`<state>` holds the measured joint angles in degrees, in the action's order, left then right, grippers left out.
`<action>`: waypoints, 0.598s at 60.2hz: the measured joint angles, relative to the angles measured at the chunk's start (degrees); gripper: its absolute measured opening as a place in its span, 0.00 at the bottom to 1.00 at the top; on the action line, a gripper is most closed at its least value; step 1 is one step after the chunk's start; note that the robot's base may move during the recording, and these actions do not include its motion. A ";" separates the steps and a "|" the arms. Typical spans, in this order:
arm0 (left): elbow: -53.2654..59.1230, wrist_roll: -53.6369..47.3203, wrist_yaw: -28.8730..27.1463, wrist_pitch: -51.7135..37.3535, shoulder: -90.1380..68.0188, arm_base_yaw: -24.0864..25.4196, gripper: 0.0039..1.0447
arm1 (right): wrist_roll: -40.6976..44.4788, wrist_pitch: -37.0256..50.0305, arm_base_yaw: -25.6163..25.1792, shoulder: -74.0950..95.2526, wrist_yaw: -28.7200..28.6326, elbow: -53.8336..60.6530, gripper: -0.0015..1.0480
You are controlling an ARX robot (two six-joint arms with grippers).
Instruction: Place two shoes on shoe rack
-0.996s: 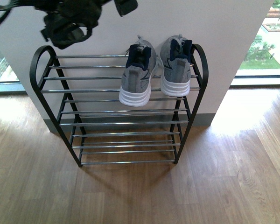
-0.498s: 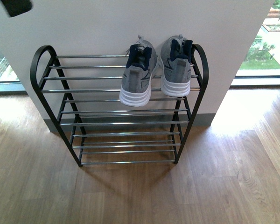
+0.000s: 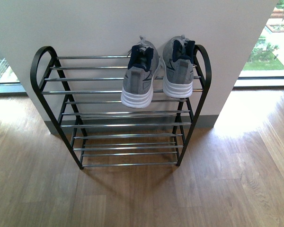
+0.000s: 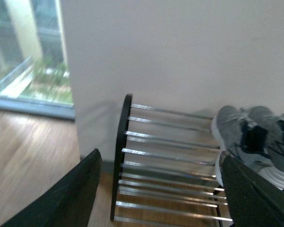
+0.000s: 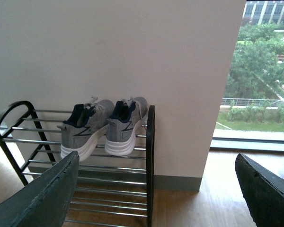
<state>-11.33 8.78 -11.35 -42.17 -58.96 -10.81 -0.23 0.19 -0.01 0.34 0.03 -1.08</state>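
Now both grey sneakers (image 3: 139, 78) sit side by side at the right end of the shoe rack (image 3: 85, 91) top tier; the left pincer (image 4: 161, 194) and right pincer (image 5: 154, 198) gape wide, empty.

The left sneaker (image 3: 139, 78) and the right sneaker (image 3: 179, 68) are both grey, with white soles and dark blue around the ankle hole. Each has a thin dark zigzag line on its side. The shoe rack (image 3: 40, 71) has black side frames and shiny silver rods. The wall (image 3: 99, 23) is plain white, with a grey strip (image 3: 203, 121) along the bottom. The floor (image 3: 142, 198) is brown wood with streaky lines, paler where light falls. Outside, the trees (image 5: 255, 61) are green.
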 joint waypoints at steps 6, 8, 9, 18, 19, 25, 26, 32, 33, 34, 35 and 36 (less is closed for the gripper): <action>2.21 -4.74 2.56 -3.56 3.52 1.38 0.51 | 0.00 0.00 0.00 -0.02 0.00 0.00 0.91; 2.73 -5.38 2.82 -3.45 4.72 1.95 0.46 | 0.00 0.00 0.00 -0.02 0.00 0.00 0.91; 3.10 -5.90 3.02 -3.17 5.49 2.36 0.43 | 0.00 0.00 0.00 -0.02 0.00 0.00 0.91; 5.73 -7.54 5.14 -0.09 10.36 4.13 0.19 | 0.00 0.00 0.00 -0.02 -0.02 0.00 0.91; 5.88 -7.56 5.25 0.13 10.73 4.24 0.17 | 0.00 0.00 0.00 -0.02 0.00 0.00 0.91; 7.06 -7.78 6.23 2.56 14.51 5.40 0.00 | 0.00 0.00 0.00 -0.02 0.00 0.00 0.91; 7.26 -7.93 7.61 3.13 15.28 6.23 0.01 | 0.00 0.00 0.00 -0.02 0.00 0.00 0.91; 9.33 -8.09 10.78 1.70 16.79 9.68 0.01 | 0.00 0.00 0.00 -0.02 0.02 0.00 0.91; 9.51 -8.09 10.73 1.73 16.94 9.94 0.01 | 0.00 0.00 0.00 -0.02 0.02 0.00 0.91; 9.84 -8.09 10.75 1.95 17.33 10.34 0.01 | 0.00 0.00 0.00 -0.02 0.00 0.00 0.91; 9.99 -8.11 10.75 2.05 17.57 10.43 0.01 | 0.00 0.00 0.00 -0.02 0.00 0.00 0.91; 10.27 -8.11 10.82 2.71 18.08 10.51 0.01 | 0.00 0.00 0.00 -0.04 0.00 0.00 0.91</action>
<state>-1.06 0.67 -0.54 -39.46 -40.88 -0.30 -0.23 0.19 -0.01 0.30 0.03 -1.08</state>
